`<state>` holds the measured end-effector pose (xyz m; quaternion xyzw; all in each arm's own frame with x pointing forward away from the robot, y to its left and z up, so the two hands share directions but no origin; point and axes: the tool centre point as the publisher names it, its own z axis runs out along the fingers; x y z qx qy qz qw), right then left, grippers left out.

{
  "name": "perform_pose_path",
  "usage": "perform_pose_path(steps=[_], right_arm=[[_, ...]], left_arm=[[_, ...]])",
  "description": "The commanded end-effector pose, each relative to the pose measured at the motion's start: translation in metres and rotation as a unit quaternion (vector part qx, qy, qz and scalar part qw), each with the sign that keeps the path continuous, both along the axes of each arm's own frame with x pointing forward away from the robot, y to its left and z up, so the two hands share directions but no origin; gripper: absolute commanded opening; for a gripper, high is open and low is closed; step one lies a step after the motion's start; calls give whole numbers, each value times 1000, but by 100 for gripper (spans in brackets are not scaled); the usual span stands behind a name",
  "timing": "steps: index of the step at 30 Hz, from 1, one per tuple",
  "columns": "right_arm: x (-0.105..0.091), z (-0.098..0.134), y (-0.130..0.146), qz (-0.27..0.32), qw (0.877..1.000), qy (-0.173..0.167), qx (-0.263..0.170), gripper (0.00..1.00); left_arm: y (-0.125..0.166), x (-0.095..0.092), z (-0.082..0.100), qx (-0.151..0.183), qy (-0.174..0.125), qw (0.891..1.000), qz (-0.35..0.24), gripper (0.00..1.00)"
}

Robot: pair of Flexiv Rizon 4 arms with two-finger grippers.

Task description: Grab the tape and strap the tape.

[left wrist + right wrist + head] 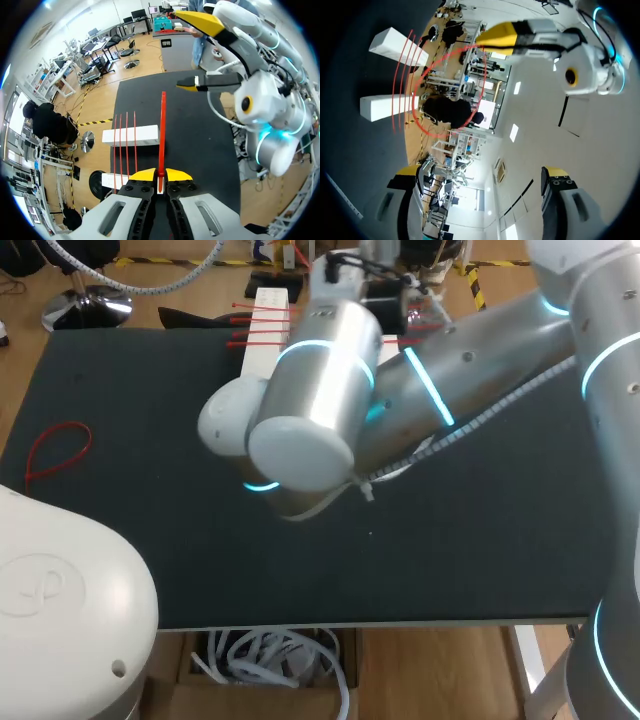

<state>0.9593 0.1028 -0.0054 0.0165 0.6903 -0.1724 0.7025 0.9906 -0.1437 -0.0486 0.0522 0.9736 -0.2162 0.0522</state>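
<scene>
- Pinched at its near end between the closed-in yellow tips of the left pincer (160, 175): one red tie (162, 130), held up off the table (480, 540) near its far edge.
- From the left wrist, seen as a thin strip whose long axis runs straight out ahead of the fingers.
- From the right wrist, seen as a rounded curve, forming a loop. So probably bowed, and viewed edge-on by the left camera. The loop looks closed.
- Right pincer (482, 172) spread wide and holding nothing.
- Faces the left pincer from the far side of the tie, with its nearer yellow tip just beside the tie's far end and apart from it.
- The deciding relation: tie's far end lies ahead of the open right pincer and a little off its gap, not between the fingers.
- Likely calls for drawing the open right pincer away from the looped tie.
- Left arm already has the tie, already looped, with no free end out there for the right arm.
- Below the held tie, by the far edge: two white blocks (131, 135) with spare ties (125, 145) laid across them, parallel to one another.
- Near the table's left edge, well apart from both pincers: a tie loop (55, 450) lying flat.
</scene>
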Motion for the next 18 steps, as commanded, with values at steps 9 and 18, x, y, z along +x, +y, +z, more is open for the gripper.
perform_pose_path(steps=[9,18], right_arm=[[16,20,-106,25,999,24,6,100],[18,17,-134,73,996,56,10,100]], left_arm=[[0,0,1,2,0,1000,1,0],[0,0,1,2,0,1000,1,0]])
